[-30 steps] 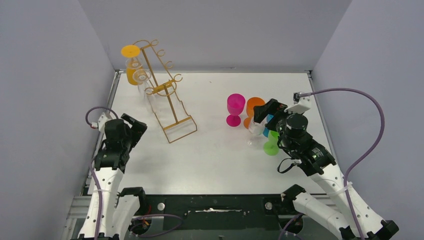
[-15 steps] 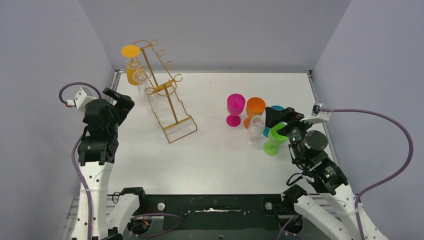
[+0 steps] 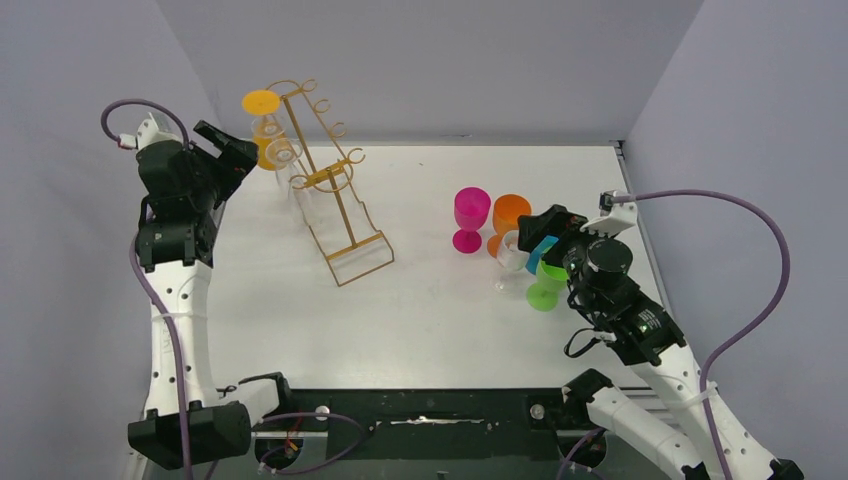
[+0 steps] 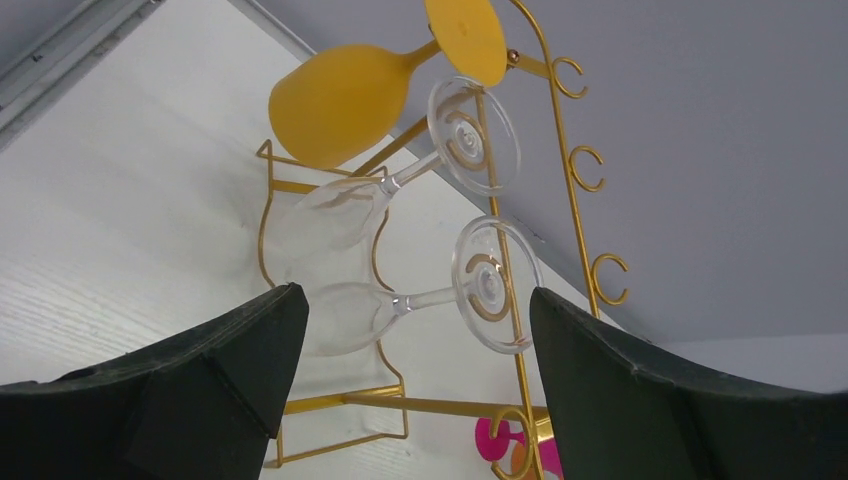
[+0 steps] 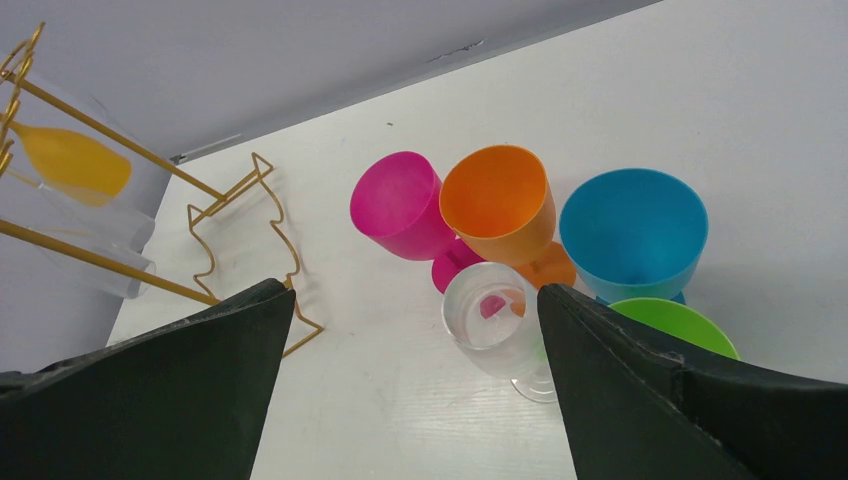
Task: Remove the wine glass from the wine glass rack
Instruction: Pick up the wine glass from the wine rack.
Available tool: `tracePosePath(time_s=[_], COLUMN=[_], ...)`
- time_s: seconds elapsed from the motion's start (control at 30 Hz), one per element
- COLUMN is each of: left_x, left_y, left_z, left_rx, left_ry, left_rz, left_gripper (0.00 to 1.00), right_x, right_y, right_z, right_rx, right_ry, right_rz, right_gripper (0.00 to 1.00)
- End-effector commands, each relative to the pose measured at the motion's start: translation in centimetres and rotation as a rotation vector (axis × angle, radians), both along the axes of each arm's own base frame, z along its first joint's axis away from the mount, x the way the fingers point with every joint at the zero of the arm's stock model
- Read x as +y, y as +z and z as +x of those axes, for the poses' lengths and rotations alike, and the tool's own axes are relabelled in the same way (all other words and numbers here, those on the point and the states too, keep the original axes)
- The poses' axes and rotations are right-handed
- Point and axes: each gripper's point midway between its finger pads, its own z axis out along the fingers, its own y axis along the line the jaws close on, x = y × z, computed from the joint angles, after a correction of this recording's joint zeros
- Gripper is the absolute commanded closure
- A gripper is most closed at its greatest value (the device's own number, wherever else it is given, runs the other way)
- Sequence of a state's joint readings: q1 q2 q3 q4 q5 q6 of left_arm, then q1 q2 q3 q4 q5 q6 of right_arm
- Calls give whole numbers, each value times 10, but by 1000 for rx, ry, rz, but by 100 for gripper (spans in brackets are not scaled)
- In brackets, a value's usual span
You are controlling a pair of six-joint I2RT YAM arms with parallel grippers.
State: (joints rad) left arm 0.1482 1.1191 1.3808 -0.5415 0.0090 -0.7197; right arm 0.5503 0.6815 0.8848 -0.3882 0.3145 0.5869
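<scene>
Glasses (image 4: 340,105) hang on the rack (image 3: 340,215) at eleven o'clock, untouched. The left gripper (image 3: 236,150) has risen to the rack's nine o'clock, jaws wide and empty. The right gripper (image 3: 542,232), also wide and empty, hovers by the standing glasses (image 3: 471,210) at three o'clock.

From the left wrist, the left end effector (image 4: 418,300) appears only as two dark fingers (image 4: 160,400) cut off by the bottom edge. They cover the lower corners of the gold wire wine glass rack (image 4: 440,405), whose top runs past the upper edge, as does the foot of the hanging yellow plastic wine glass (image 4: 335,100). The magenta plastic wine glass (image 4: 490,440) and orange plastic wine glass (image 4: 522,460) are mere slivers. From the right wrist, a finger (image 5: 700,400) of the right end effector (image 5: 415,295) hides most of the lime-green plastic wine glass (image 5: 675,325), which in turn hides the stem of the blue plastic wine glass (image 5: 635,230). Overhead, the clear wine glasses (image 3: 283,152) near the tabletop (image 3: 420,320)'s far left corner are faint, their bowls hard to trace.
</scene>
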Motion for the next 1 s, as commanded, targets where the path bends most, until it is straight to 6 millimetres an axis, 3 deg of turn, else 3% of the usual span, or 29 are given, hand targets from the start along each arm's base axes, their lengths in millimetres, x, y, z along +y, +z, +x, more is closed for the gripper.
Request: tracePosePath(time_s=[0.0, 0.2, 0.47, 0.77, 0.97], left_x=[-33, -50, -43, -42, -37], left_y=[33, 30, -2, -10, -18], left_z=[13, 21, 25, 38, 43], left_rx=[-143, -160, -81, -76, -79], left_ry=[-232, -342, -305, -313, -292], left_rz=[-122, -204, -226, -252, -267], left_gripper=[20, 35, 44, 51, 61], right_x=[-2, -2, 3, 6, 8], right_y=[25, 20, 18, 14, 10], right_z=[-3, -4, -1, 1, 2], right_rx=[-56, -33, -20, -4, 9], right_ry=[5, 6, 18, 17, 18], right_rz=[24, 20, 29, 40, 40], right_gripper=[2, 2, 2, 2, 2])
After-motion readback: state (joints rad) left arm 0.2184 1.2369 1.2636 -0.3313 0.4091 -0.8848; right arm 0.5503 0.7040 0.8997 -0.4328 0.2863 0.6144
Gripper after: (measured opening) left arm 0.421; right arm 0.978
